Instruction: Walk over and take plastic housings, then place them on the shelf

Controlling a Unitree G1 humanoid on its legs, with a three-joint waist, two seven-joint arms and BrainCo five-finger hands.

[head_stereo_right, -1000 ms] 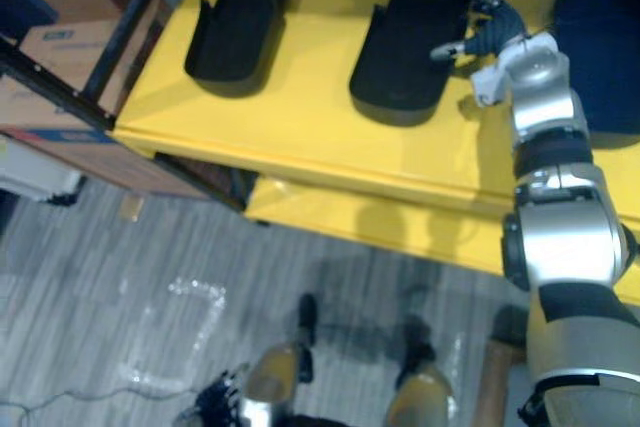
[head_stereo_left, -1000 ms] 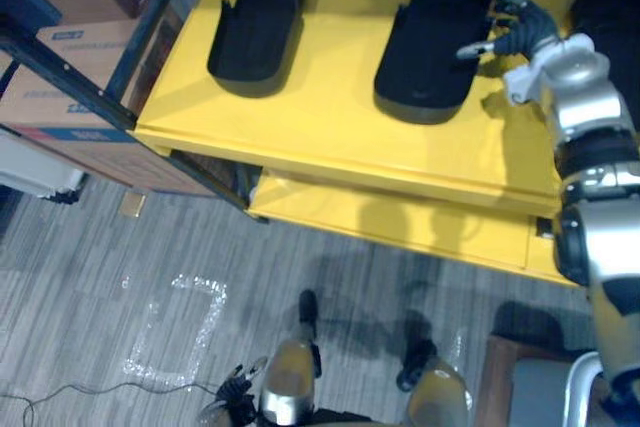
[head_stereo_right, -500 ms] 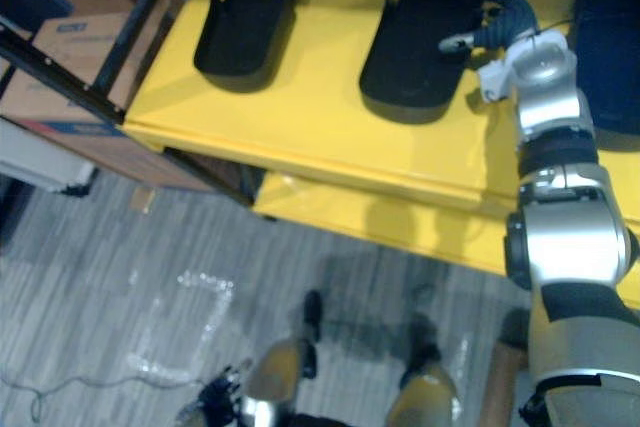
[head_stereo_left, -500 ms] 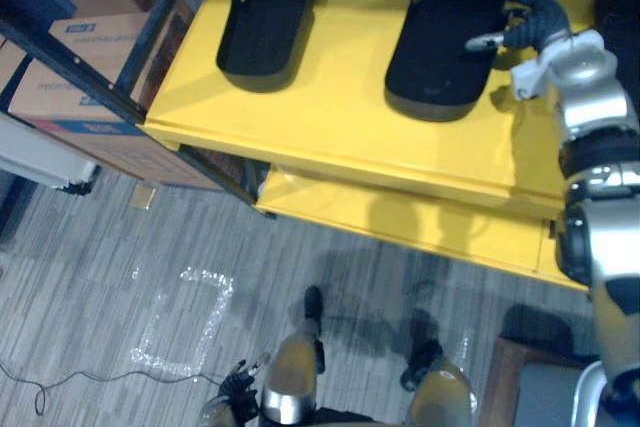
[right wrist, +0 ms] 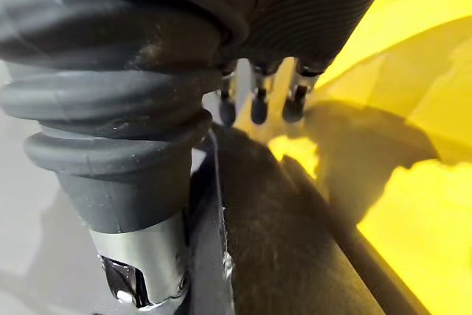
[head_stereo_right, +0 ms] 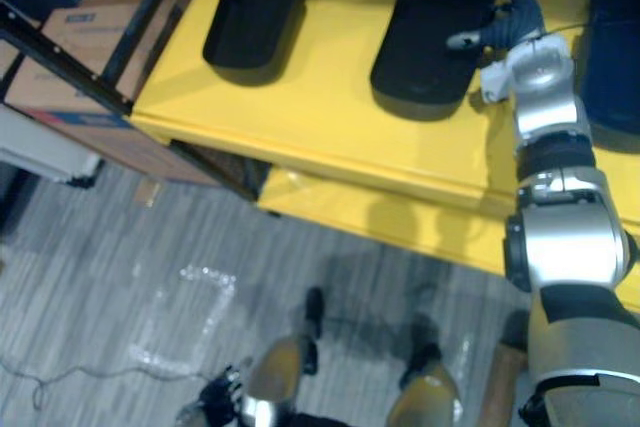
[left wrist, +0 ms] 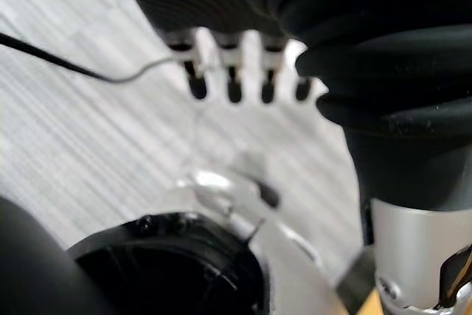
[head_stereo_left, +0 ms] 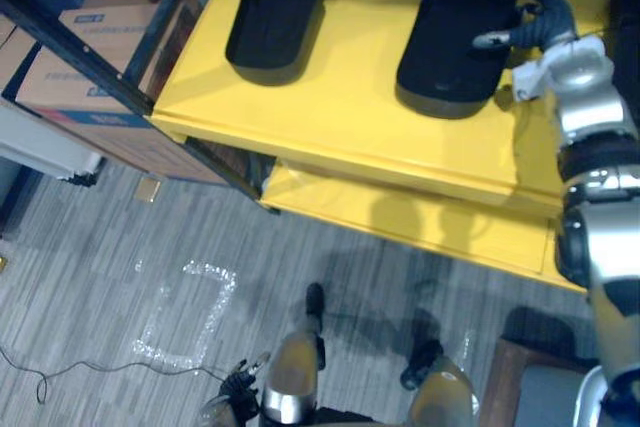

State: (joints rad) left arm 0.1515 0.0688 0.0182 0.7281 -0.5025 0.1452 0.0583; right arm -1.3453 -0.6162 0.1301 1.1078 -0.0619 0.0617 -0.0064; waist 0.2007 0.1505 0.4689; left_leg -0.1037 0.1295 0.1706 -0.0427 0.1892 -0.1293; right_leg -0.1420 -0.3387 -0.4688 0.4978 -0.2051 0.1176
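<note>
Resting on the right rim of the middle housing (head_stereo_left: 455, 37), which lies on the yellow tabletop (head_stereo_left: 330, 117), the right hand (head_stereo_left: 538, 25) keeps its fingers loosely extended and thumb spread, probably lining up a grasp. The left hand (head_stereo_left: 232, 394) hangs low, relaxed and empty.

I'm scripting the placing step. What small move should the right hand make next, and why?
Probably lift the right hand straight off the middle housing and draw it back. That housing lies flat on the yellow shelf, in a row with the left housing and right housing, so it looks placed; the hand rests at its right edge.
</note>
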